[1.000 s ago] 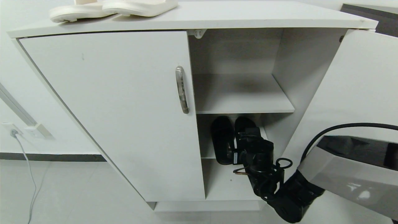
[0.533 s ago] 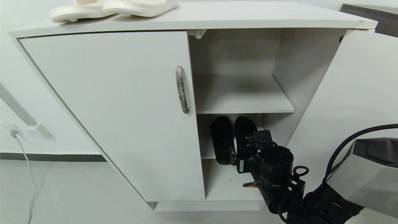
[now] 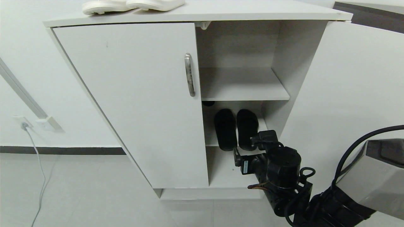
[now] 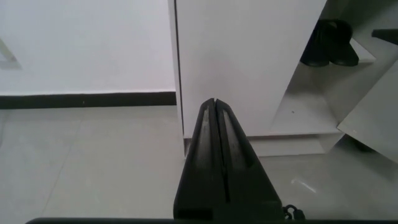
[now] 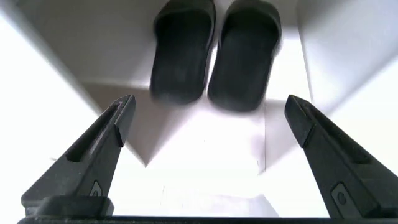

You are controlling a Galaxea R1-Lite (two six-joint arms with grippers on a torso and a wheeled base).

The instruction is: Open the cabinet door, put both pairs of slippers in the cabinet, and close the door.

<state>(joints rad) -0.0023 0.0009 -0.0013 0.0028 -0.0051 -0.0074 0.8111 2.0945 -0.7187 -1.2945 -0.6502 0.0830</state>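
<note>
Head view: the camera shifted in the last 0.5 s. The whole cabinet (image 3: 126,94) sits higher and looks smaller in frame, so that is not the things moving. The real change is the right gripper (image 3: 249,148): 1.0 s ago it overlapped the right black slipper, now it has backed out to just in front of the lower shelf (image 3: 209,135) edge, near the heels. Its fingers are spread and hold nothing.

Right door (image 3: 347,94) is swung open; left door (image 3: 132,104) is shut, with its handle (image 3: 189,74) upright. The black pair (image 3: 235,128) is on the lower shelf, side by side and touching or nearly so. Their long axes run front to back, straps at the far end, heels at the shelf's front edge. The white pair (image 3: 132,4) is on the cabinet top, left part, cut by the frame edge, lying roughly along the front edge.

Left wrist view: left gripper (image 4: 214,106) has its fingers pressed together and is empty. It hangs over the floor (image 4: 93,162), out in front of the shut door and well apart from the cabinet. The black pair (image 4: 329,43) is visible inside through the open side.

Right wrist view: gripper fingers (image 5: 106,143) are wide apart, with the black pair (image 5: 214,56) between and beyond them, not touching. Heels face the gripper.
</note>
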